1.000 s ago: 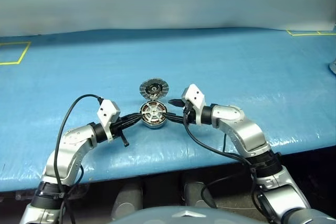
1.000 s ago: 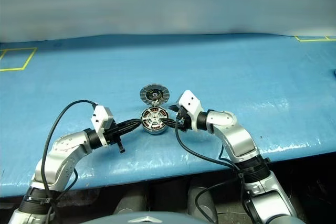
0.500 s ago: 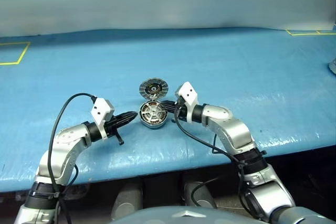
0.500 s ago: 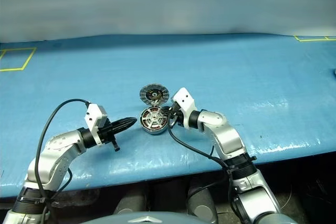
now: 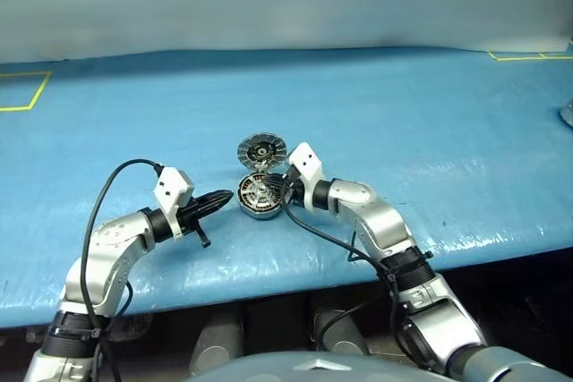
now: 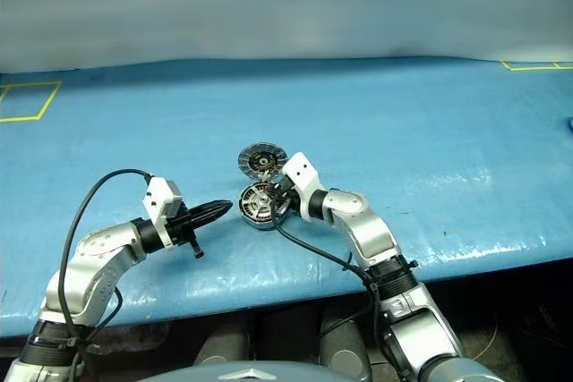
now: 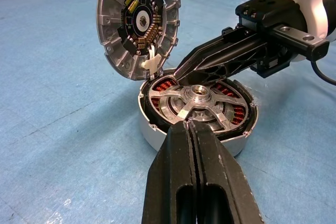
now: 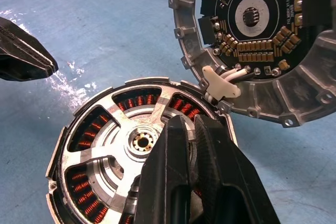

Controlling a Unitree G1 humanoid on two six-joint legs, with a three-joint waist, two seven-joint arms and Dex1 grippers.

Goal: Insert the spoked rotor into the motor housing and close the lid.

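Note:
The motor housing [image 5: 256, 212] stands on the blue table with the spoked rotor [image 8: 113, 129] seated inside it, silver spokes over the copper windings. The lid [image 5: 261, 149] stands open behind it on its hinge, dark circuit face towards me. My right gripper [image 8: 186, 121] is shut with nothing between its fingers, its tips over the rotor near the hinge side. My left gripper [image 7: 189, 124] is also shut and empty, its tip just at the housing's near-left rim.
Yellow tape marks lie on the blue table [image 5: 403, 123] at the far left [image 5: 22, 91] and far right [image 5: 528, 55]. A grey object [image 5: 568, 114] peeks in at the right edge. The table's front edge runs close below the arms.
My right gripper has shut and swung left and forward, from beside the housing to over the rotor. My left gripper has drawn back slightly from the housing's left side.

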